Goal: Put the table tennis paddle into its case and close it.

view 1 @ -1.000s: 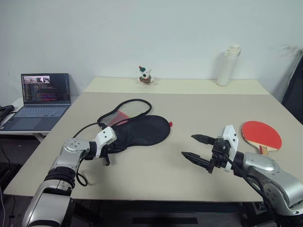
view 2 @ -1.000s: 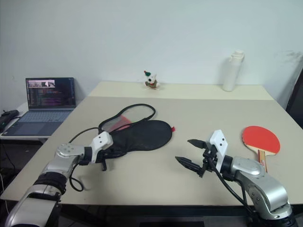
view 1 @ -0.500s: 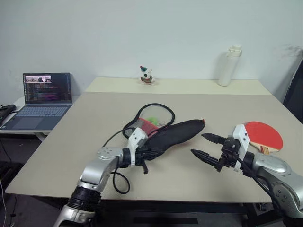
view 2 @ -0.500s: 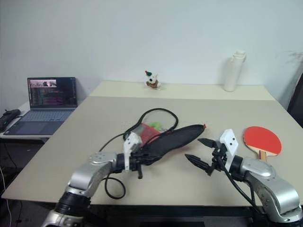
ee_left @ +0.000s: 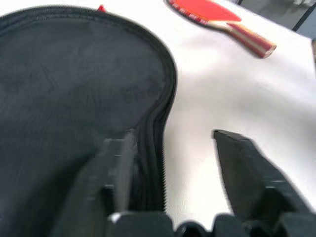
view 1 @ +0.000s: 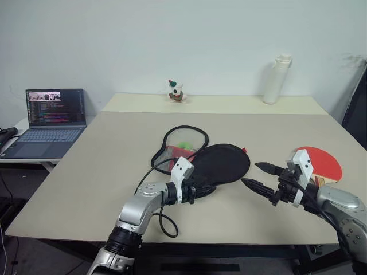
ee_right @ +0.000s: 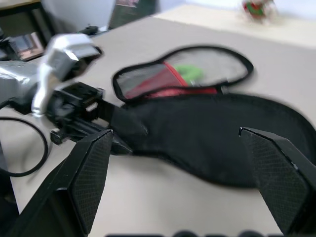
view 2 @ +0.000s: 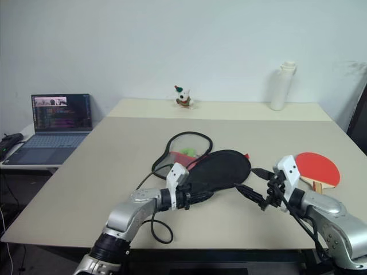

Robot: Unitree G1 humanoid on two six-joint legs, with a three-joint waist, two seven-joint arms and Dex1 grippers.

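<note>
The case [view 1: 223, 163] lies black side up in the middle of the table, its open mesh flap [view 1: 184, 140] folded back behind it with red and green showing inside. My left gripper [view 1: 203, 191] is open at the case's narrow near end; in the left wrist view one finger [ee_left: 116, 163] rests over the black fabric [ee_left: 74, 98] and the other [ee_left: 242, 158] over bare table. The table tennis paddle [view 1: 321, 162] lies red face up at the right, handle toward me. My right gripper [view 1: 256, 176] is open between case and paddle, pointing at the case [ee_right: 212, 133].
A laptop [view 1: 49, 117] stands open on a side table at the left. A white bottle [view 1: 275, 80] and a small figurine [view 1: 176, 91] stand on the far table. A black cable [view 1: 163, 220] loops from my left forearm over the table's front edge.
My left gripper dragged the case right, to the table's middle, then opened; the case now lies flat. My right gripper shifted slightly right, still open.
</note>
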